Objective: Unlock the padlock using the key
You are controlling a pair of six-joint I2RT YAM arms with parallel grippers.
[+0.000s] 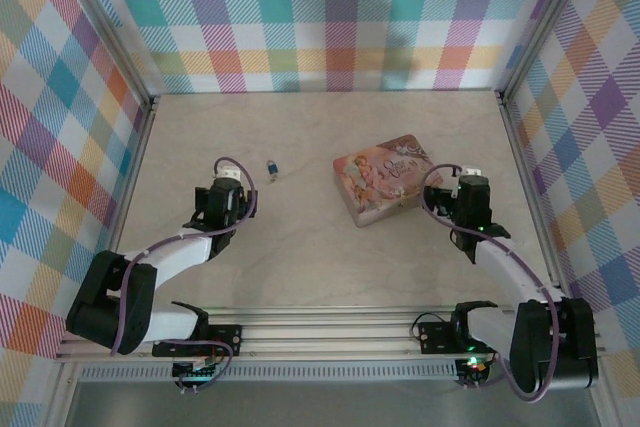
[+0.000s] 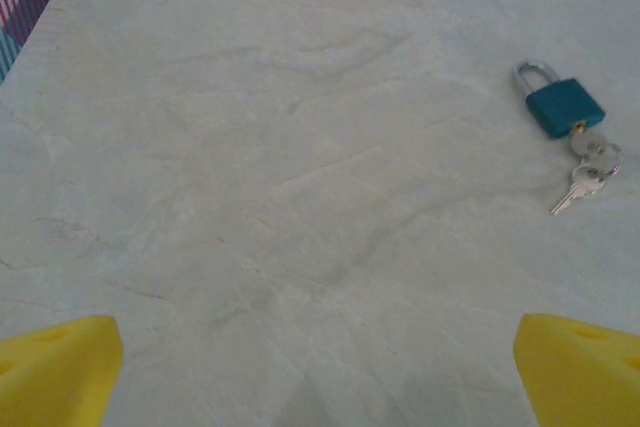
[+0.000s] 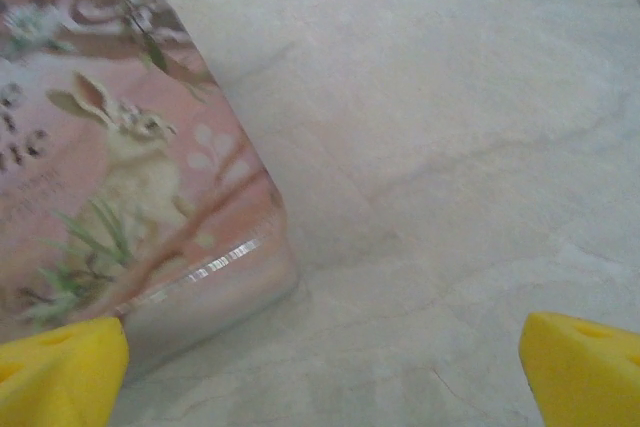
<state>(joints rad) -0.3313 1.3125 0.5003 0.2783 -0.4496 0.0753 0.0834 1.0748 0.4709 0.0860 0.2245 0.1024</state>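
Note:
The padlock (image 1: 271,168) lies flat on the pale table, just right of and beyond my left gripper (image 1: 227,180). In the left wrist view it is a small teal body with a silver shackle (image 2: 563,103), and a ring of small keys (image 2: 592,163) lies at its lower end. One key seems to sit at the keyhole. My left gripper (image 2: 320,372) is open, with bare table between its yellow fingertips (image 2: 60,367). My right gripper (image 1: 466,187) is open too (image 3: 320,372), and nothing lies between its fingertips (image 3: 580,367).
A pink illustrated tin box (image 1: 385,179) with a rabbit picture (image 3: 130,167) lies right of centre, its corner close to the right gripper's left fingertip. Checked walls with metal posts (image 1: 150,107) close in the table on three sides.

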